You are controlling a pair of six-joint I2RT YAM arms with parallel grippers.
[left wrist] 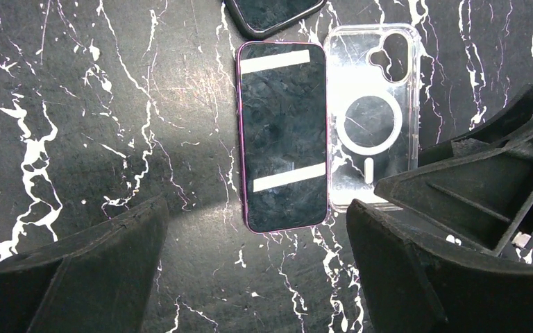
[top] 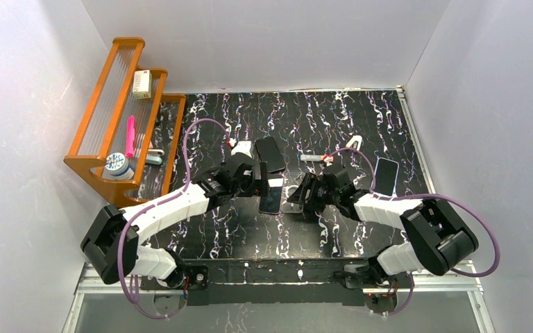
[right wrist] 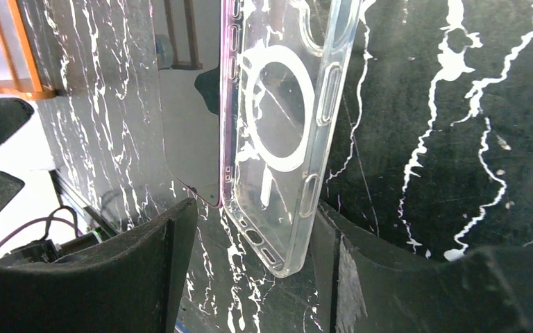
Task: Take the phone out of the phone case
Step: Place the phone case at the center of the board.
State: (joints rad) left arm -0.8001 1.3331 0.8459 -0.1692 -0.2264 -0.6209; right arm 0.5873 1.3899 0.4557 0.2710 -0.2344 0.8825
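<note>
- Looking down from the top camera, the phone point(top: 271, 202) lies flat near the middle of the bench point(top: 361, 125). The left tool point(top: 259, 179) sits at its 11 o'clock and the right tool point(top: 297, 195) close at its 3 o'clock. A second phone point(top: 271, 154) lies at 12 o'clock, a third phone point(top: 386, 175) farther out toward 2 o'clock, and an orange rack point(top: 121, 118) at 10 o'clock.
- From the left wrist, the phone is screen up with its pink rim bare all round. The clear phone case point(left wrist: 371, 118) lies empty at its 3 o'clock, their long edges touching. The left tool is released, its fingers spread wide to either side of the phone's near end and grasping nothing.
- From the right wrist, the near end of the case sits between the right tool's spread fingers. A strip of bench shows beside one finger, so the tool reads as released. Whether the other finger brushes the case wall is unclear from this angle.
- Progress, as I judge it: phone and case are already apart, so the main step looks done. At most, the tools have yet to back clear.
</note>
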